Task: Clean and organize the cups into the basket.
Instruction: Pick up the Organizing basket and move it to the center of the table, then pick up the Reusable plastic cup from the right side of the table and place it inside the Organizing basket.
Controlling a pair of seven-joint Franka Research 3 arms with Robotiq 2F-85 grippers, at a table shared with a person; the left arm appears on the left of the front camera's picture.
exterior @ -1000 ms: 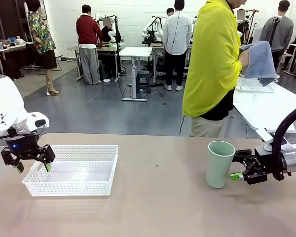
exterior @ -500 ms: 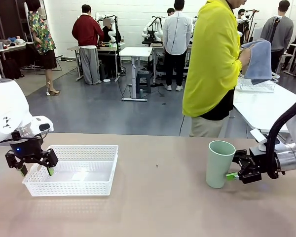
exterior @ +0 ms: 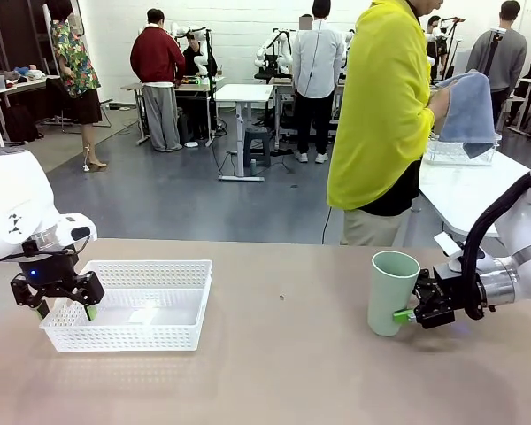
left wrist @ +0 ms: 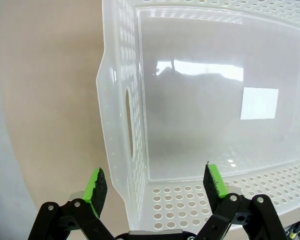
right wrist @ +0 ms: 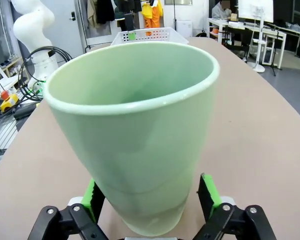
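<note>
The mint green cup [exterior: 392, 292] stands upright on the table's right side. My right gripper [exterior: 405, 313] is open, and its green pads [right wrist: 208, 192] flank the cup's [right wrist: 135, 125] lower part; the left pad sits at the wall, the right a little off it. The white lattice basket [exterior: 150, 329] sits empty at the left. Over its left end wall hangs my left gripper [exterior: 60, 306], open, with the wall [left wrist: 117, 115] between its fingers [left wrist: 96, 185]. The tan-brown cup is hidden. Across the table, a person in yellow holds up a grey-blue cloth [exterior: 469, 106].
The basket [right wrist: 145, 35] also shows far off in the right wrist view, with the left arm [right wrist: 32, 30] beside it. A clear wire-like basket [exterior: 460, 150] sits on the white table behind the person. Bare tabletop [exterior: 283, 345] lies between basket and cup.
My right gripper has slid left until its pads flank the mint cup's base. The left gripper has shifted slightly over the basket's end. The person has lifted the cloth a little.
</note>
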